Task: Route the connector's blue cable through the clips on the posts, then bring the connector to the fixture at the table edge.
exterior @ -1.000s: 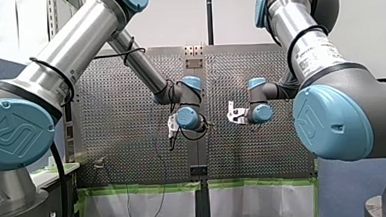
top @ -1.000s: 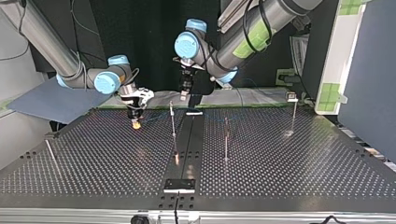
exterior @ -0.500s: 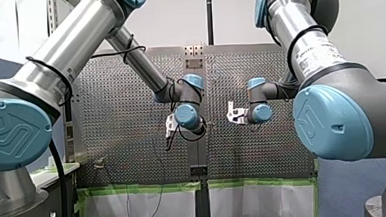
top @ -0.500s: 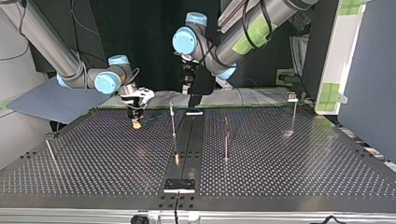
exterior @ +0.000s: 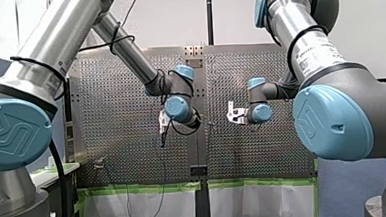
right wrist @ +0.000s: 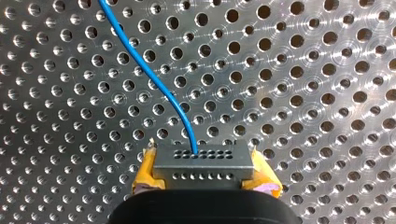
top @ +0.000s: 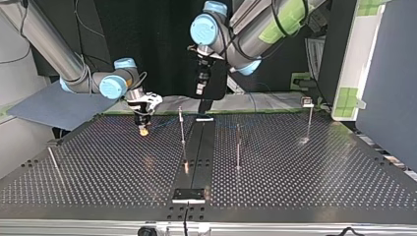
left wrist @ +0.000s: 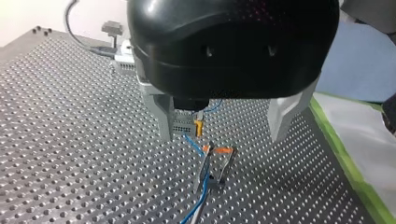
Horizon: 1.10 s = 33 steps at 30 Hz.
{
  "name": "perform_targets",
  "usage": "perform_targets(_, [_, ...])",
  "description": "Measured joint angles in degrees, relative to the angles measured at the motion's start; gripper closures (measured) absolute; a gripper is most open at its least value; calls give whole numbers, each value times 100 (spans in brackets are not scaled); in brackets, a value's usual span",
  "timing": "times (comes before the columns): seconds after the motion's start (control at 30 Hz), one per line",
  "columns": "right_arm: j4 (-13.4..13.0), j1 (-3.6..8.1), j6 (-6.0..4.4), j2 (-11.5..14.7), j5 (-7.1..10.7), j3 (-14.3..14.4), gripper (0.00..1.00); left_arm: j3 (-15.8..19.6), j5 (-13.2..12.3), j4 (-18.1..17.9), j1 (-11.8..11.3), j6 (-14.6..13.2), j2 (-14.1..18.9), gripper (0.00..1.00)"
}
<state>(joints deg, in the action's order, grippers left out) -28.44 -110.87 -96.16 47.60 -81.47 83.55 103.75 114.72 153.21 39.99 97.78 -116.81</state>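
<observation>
Grey connector — blue cable (thin).

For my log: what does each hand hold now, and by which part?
My right hand grips the small grey perforated connector block by its two side ends, between yellow pads. My left hand is open and holds nothing.

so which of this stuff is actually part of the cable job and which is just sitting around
In the job: connector, held by my right gripper; blue cable; clip posts; my left gripper, open and empty.

Just lying about: green tape; white sheets below it; blue-grey board at the top view's left.
</observation>
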Motion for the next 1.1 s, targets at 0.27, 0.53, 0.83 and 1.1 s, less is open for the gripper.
perform_targets(0.27, [15,0,-17,0,19,0,100,407,53,149,33,404,408,0])
perform_targets(0.53, [-3,0,-26,0,25,0,100,789,49,-100,56,462,789,0])
perform_targets(0.83, [-5,-6,-32,0,25,0,100,1214,-145,-492,67,557,1213,0])
perform_targets(1.1, [7,-16,-43,0,25,0,100,1579,-427,-855,-2,727,1578,0])
